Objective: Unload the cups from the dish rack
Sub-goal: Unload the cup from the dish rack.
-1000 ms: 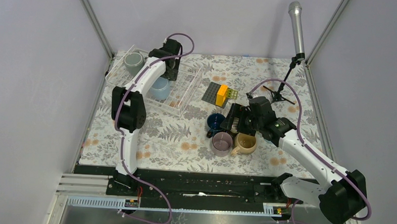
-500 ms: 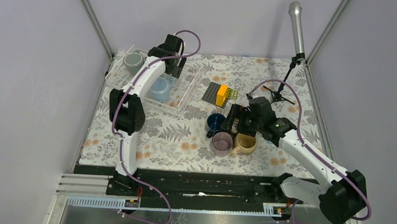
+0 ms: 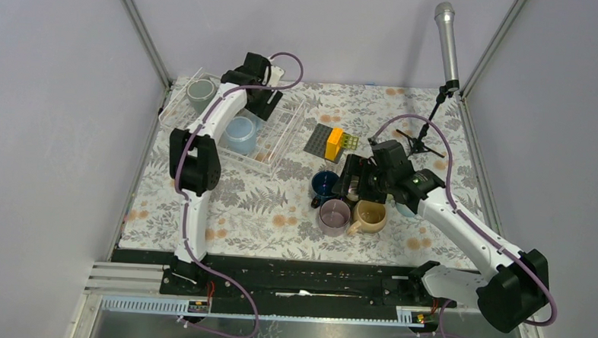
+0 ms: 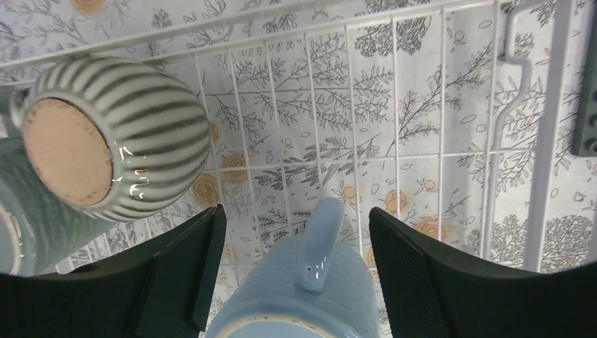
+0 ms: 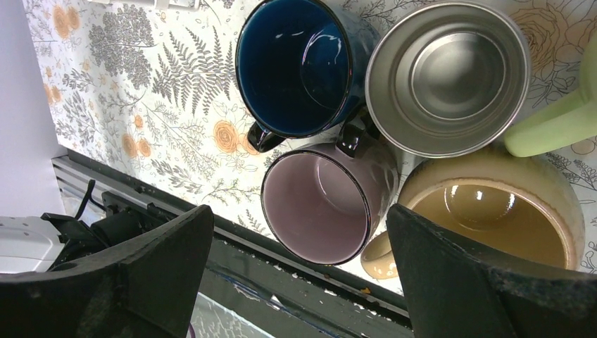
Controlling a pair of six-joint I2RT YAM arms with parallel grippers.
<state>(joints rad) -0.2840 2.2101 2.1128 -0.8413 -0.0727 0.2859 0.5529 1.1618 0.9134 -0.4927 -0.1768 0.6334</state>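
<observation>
Light-blue glazed cup (image 4: 281, 310) lies in the white wire dish rack (image 4: 549, 105), upper left of the top view, straddled by the wide left claw (image 4: 296, 211); whether it grips, I cannot tell. Right of centre, the wide-open right claw (image 5: 299, 210) hangs over the navy cup (image 5: 296, 67), mauve cup (image 5: 317, 204), steel cup (image 5: 447, 74) and tan cup (image 5: 493, 211) on the floral counter (image 5: 162, 77).

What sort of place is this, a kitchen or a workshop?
Most likely a robot test booth, not a kitchen: plain walls on metal posts enclose a floral-clothed table, the left arm and right arm are bolted at its near edge, and a microphone on a stand overlooks the dish rack and mugs.
</observation>
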